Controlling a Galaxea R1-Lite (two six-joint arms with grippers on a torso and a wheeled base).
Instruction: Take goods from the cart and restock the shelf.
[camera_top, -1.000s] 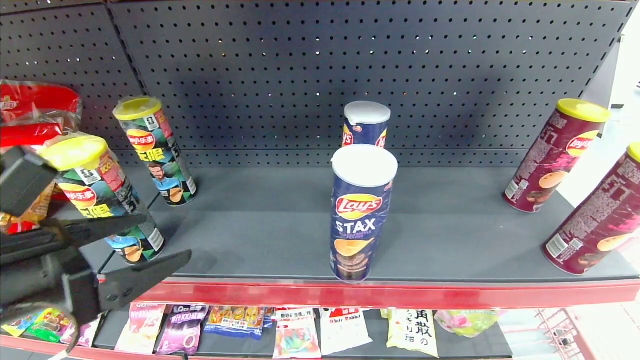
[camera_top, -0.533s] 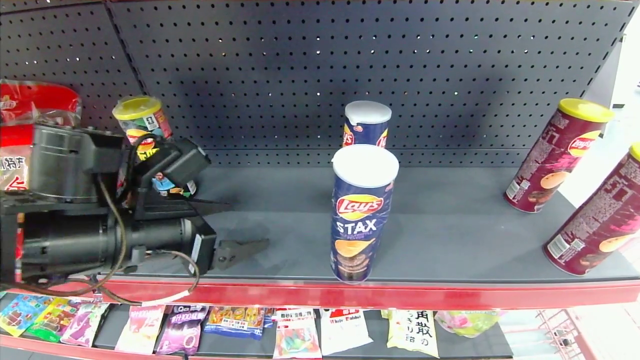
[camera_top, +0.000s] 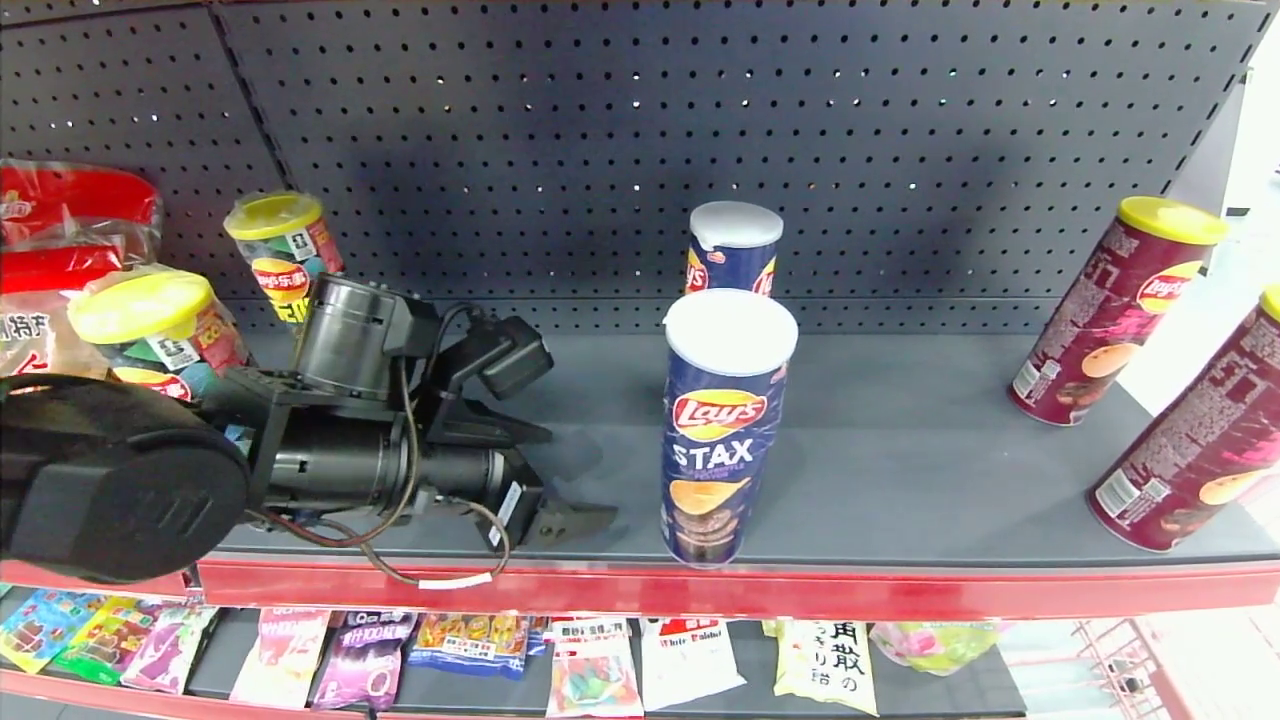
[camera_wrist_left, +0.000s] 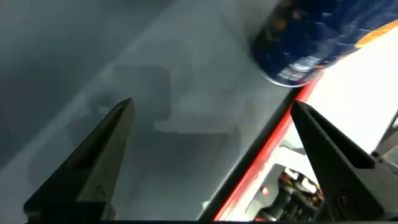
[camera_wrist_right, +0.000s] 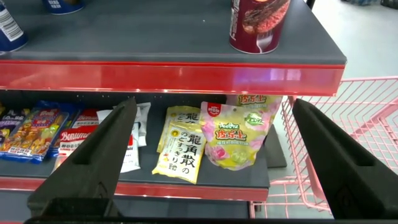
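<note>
Hovering low over the grey shelf (camera_top: 900, 470), the left gripper (camera_top: 582, 478) gapes wide and holds nothing, its tips just beside the base of the front blue can (camera_top: 722, 430), while the right gripper (camera_wrist_right: 214, 106), equally spread and empty, hangs before the lower snack bags (camera_wrist_right: 239, 140) beside the pink cart (camera_wrist_right: 348, 168).
</note>
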